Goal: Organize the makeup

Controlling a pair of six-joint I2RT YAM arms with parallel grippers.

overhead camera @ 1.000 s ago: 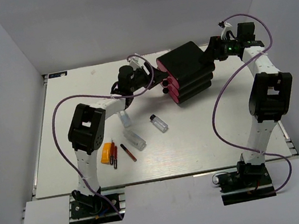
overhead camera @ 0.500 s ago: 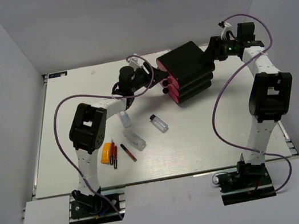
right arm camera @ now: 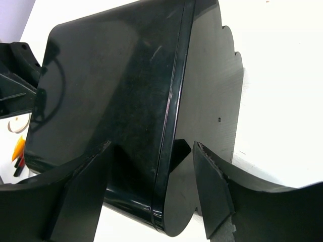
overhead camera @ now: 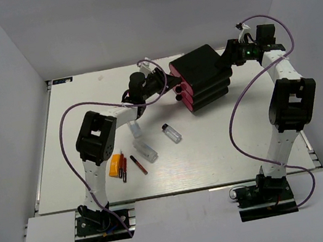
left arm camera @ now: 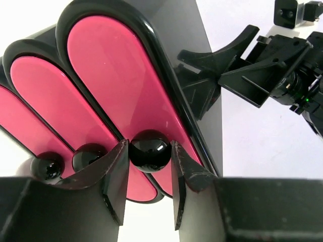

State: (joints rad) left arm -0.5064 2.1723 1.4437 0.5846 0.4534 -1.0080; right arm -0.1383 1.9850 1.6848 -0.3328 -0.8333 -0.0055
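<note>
Pink drawers [left arm camera: 101, 91], three, one black box [overhead camera: 202, 67], three clear bottles [overhead camera: 172, 133].
Left jaws pinch top knob [left arm camera: 150, 151]; right jaws gape astride box's rear.

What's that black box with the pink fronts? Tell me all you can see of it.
The black box is glossy, plastic-looking, standing at the table's far side, turned at an angle. Three rounded pink drawers are stacked in it, seemingly shut, each with a round black knob. The left gripper grips the top knob; the right gripper straddles the back edge, open.
</note>
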